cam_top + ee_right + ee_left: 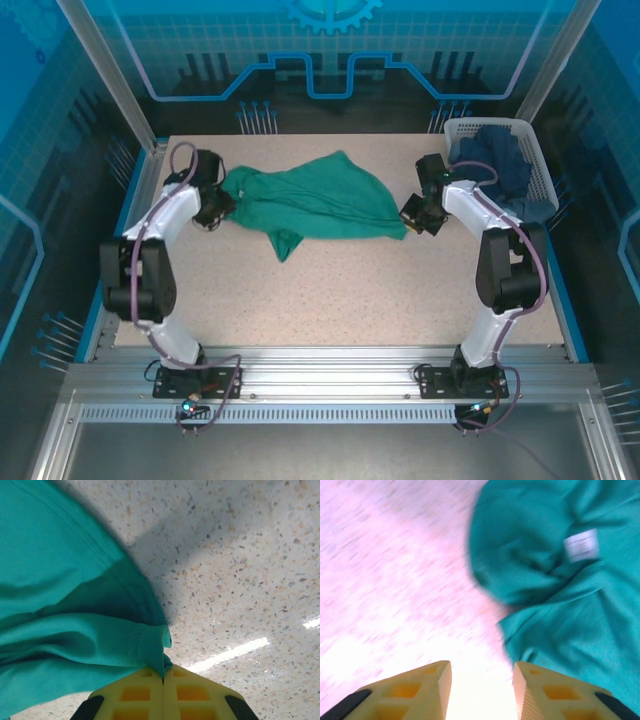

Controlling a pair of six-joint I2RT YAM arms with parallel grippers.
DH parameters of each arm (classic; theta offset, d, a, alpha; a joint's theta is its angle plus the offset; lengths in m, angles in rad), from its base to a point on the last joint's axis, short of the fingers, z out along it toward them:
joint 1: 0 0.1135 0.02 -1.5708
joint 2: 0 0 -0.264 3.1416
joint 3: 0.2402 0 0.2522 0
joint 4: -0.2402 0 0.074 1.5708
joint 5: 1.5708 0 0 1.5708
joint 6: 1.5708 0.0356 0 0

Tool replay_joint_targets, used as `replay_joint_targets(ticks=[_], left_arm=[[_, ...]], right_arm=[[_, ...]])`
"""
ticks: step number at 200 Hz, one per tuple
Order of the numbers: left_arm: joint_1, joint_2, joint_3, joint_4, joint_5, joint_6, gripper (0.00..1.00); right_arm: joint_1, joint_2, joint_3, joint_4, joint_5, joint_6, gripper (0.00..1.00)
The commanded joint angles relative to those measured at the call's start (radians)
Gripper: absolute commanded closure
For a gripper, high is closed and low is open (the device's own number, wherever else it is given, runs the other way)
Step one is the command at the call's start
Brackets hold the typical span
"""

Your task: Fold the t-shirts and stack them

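Aluminium rail spans the near edge and carries both arm bases. Beyond it lies the speckled beige surface, bare across its near half. Farther in, the left tool sits low at the left end of the teal-green t-shirt, and the right tool sits at the shirt's right end. Through the left wrist camera the left tool is open: its yellow fingers stand apart with bare pale surface between them. The teal-green t-shirt lies just beyond the tips and to their right, its edge close to the right-hand finger, though blur hides whether they touch. A small white label shows on the cloth farther out. Through the right wrist camera the right tool is closed, its yellow fingers pressed together with a folded corner of the teal-green t-shirt pinched at their tips. The rest of the cloth spreads to the left there, and a shadow falls on the speckled surface beside it. From above, the shirt lies crumpled across the middle of the surface between the two tools, with a tongue of cloth trailing toward the near side. At the far right corner stands a white lattice basket with navy t-shirts heaped in it, some dark cloth hanging over its near edge.
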Motion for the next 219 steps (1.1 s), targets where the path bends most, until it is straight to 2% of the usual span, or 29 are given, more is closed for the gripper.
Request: replay_joint_targets(ticks=[1,24,38,54,74,102,149,174,197,219], left_arm=[[-0.074,-0.112,-0.092,-0.05,0.023,-0.029,0.58],[-0.172,-0.145,-0.169,-0.028,0.13,-0.123,0.56],[-0.226,-0.139,-0.219,0.042,0.187,-0.174,0.62],[-0.282,-0.081,-0.218,0.072,0.226,-0.193,0.69],[-0.335,0.012,-0.182,0.06,0.236,-0.201,0.67],[-0.342,0.076,-0.158,0.112,0.186,-0.207,0.57],[-0.343,0.19,-0.082,0.175,0.171,-0.199,0.61],[-0.343,0.205,-0.078,0.224,0.172,-0.204,0.72],[-0.343,0.18,-0.095,0.248,0.17,-0.208,1.0],[-0.345,0.05,-0.145,0.195,0.098,-0.22,1.0]], right_arm=[[0.005,-0.002,-0.037,-0.038,0.022,-0.026,1.0],[0.002,0.014,-0.013,-0.048,0.031,-0.05,1.0],[0.002,0.027,0.015,-0.062,0.041,-0.065,1.0],[0.001,0.033,0.043,-0.078,0.05,-0.076,1.0],[0.0,0.034,0.051,-0.081,0.039,-0.079,1.0],[0.003,0.026,0.032,-0.07,0.018,-0.069,1.0],[0.01,0.02,0.014,-0.061,0.007,-0.069,1.0],[0.009,0.02,0.008,-0.052,0.001,-0.072,1.0],[0.01,0.023,0.011,-0.051,-0.001,-0.072,1.0],[0.009,0.023,0.023,-0.051,-0.002,-0.075,1.0]])
